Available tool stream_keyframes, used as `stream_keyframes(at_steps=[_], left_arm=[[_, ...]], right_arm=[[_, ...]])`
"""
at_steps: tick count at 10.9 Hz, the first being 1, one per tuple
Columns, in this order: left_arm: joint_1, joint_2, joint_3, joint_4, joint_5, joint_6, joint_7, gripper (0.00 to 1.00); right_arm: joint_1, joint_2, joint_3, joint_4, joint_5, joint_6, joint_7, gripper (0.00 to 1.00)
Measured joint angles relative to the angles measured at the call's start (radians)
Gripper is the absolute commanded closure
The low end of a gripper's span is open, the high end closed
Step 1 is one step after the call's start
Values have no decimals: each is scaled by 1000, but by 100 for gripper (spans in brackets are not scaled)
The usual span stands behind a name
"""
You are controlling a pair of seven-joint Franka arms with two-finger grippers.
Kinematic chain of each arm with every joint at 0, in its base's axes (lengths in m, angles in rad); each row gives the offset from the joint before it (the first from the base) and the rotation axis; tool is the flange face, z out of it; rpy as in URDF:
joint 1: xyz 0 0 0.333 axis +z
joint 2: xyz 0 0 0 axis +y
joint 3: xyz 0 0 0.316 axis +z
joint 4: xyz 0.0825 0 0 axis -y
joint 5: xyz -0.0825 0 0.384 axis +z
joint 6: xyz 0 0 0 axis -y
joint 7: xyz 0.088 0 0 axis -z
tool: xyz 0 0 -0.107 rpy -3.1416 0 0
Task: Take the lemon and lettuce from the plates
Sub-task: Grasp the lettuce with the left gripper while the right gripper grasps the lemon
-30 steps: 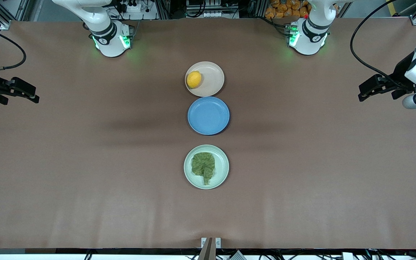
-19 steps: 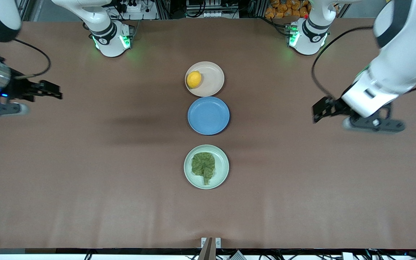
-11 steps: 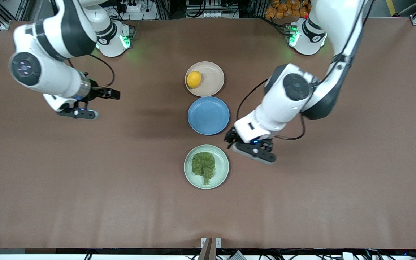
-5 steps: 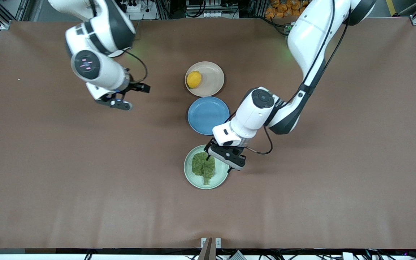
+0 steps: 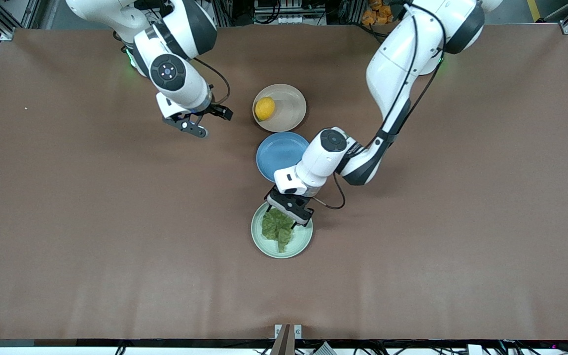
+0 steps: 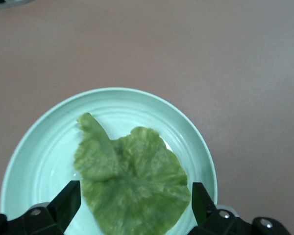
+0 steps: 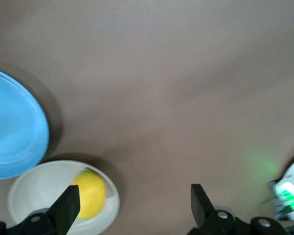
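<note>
The lemon (image 5: 265,108) lies on the beige plate (image 5: 291,106), which is the plate nearest the robots' bases. The lettuce (image 5: 277,230) lies flat on the mint plate (image 5: 305,235), nearest the front camera. My left gripper (image 5: 281,215) is open and points down over the lettuce. In the left wrist view the lettuce (image 6: 130,176) lies on the mint plate (image 6: 186,132) between the fingers of the left gripper (image 6: 132,205). My right gripper (image 5: 221,114) is open over the table beside the beige plate, toward the right arm's end. In the right wrist view the lemon (image 7: 89,194) sits close to one finger of the right gripper (image 7: 132,208).
A bare blue plate (image 5: 276,155) sits between the two plates, partly covered by my left arm. It also shows in the right wrist view (image 7: 14,132). Brown table (image 5: 116,246) lies all round the row of plates.
Both arms have swung in from the table's ends. The left gripper has moved over the mint plate and lettuce. The right gripper has moved closer to the beige plate.
</note>
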Motion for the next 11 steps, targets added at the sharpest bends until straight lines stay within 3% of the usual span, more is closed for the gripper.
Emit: stream_keyframes(at_steps=[3, 7, 8, 9, 10, 11], left_arm=[[-36, 32, 41, 18, 0, 1, 0, 0], [-56, 63, 52, 31, 0, 1, -16, 0], [-64, 71, 60, 37, 0, 1, -19, 32], [-67, 78, 63, 41, 0, 1, -19, 52], [-67, 80, 65, 43, 0, 1, -19, 82], [-68, 80, 70, 44, 0, 1, -19, 100]], right_arm=[[99, 17, 0, -22, 19, 137, 217, 0], [207, 125, 1, -37, 20, 300, 360, 0], [243, 161, 1, -44, 20, 355, 392, 0], [276, 196, 1, -47, 20, 401, 414, 0], [302, 230, 1, -47, 20, 436, 429, 0], [315, 253, 1, -48, 20, 457, 431, 0]])
